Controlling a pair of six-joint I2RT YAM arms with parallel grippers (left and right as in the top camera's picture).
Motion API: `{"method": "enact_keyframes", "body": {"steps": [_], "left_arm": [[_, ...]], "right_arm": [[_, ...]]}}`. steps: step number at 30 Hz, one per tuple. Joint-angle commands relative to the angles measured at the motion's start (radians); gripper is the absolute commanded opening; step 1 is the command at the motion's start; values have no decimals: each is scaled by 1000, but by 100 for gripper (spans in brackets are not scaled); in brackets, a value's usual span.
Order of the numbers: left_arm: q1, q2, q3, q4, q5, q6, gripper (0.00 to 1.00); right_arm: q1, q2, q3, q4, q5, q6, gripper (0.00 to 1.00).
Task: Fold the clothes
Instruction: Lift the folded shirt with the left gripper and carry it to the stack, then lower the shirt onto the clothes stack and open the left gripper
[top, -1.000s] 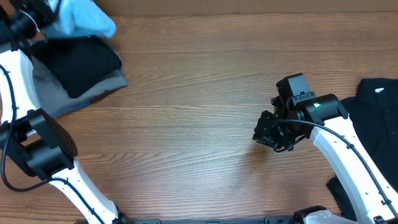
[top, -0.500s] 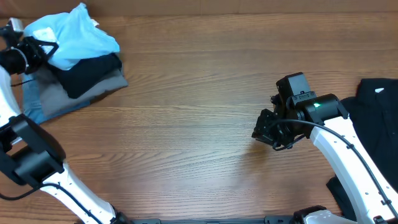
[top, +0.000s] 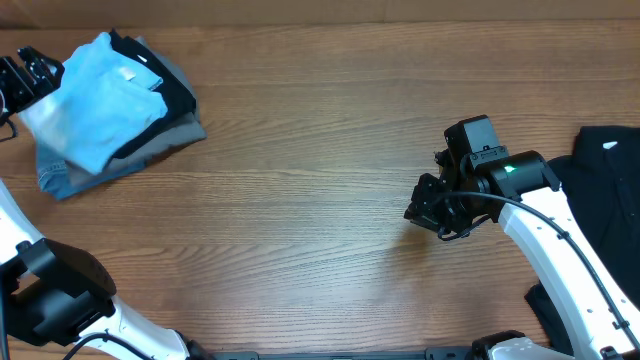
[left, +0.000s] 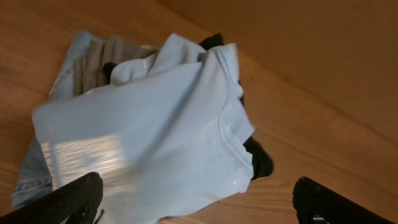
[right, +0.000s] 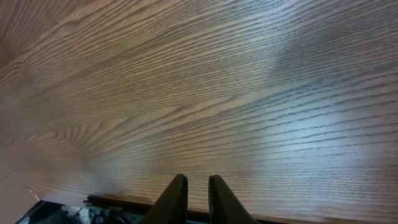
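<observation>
Light blue T-shirt (top: 95, 100) lies folded atop clothes pile (top: 172, 132); L gripper (left: 202, 202) wide, R gripper (right: 197, 193) near-closed, both empty. Stacking prob. done; next: adjust T-shirt.

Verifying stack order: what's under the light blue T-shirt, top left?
A black garment, a gray garment and blue denim poke out beneath the T-shirt. Their order and folds under it are covered.

light: bright, even | glare: patch on T-shirt (left: 81, 155) (left wrist) | overhead: sharp
</observation>
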Motion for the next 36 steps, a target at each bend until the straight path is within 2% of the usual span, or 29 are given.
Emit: {"method": "enact_keyframes", "body": {"steps": [1,4,7,9,11,12,13,14,16,18,25,30,33,34,35,36], "left_arm": [[14,-13,8,-36,-32,1,100],[15,-39,8,-42,16,2,100],[-3,-46,8,-61,21,69,100],[-21,-38,0,-74,-21,77,95],[-49,-21,-21,-70,-96,76,63],[-63,-6,-27,-67,-134,76,45],[-73,11,-31,-64,-168,67,22],[-79,29,-32,-58,-203,42,6],[-82,76,-32,-35,-249,-29,4],[-82,129,-32,11,-205,-57,4],[-160,357,-32,158,-6,-50,4],[-270,434,-32,208,74,24,6],[-315,423,-22,214,49,54,11],[-324,417,-11,202,29,54,16],[-329,410,-1,188,18,54,25],[-329,400,14,168,14,53,30]], "right_arm": [[0,-8,19,-6,5,-30,16],[0,-8,19,-9,5,-43,16],[0,-8,19,-1,6,-52,16],[0,-8,19,5,6,-52,16],[0,-8,19,12,6,-52,17],[0,-8,19,16,6,-52,17],[0,-8,19,19,6,-52,17],[0,-8,19,19,6,-52,17],[0,-8,19,18,6,-52,17],[0,-8,19,18,6,-52,17],[0,-8,19,29,5,-49,17],[0,-8,19,18,5,-47,17],[0,-8,19,13,4,-48,17],[0,-8,19,10,0,-48,17],[0,-8,19,9,-3,-48,17],[0,-8,19,7,-4,-48,17]]}}
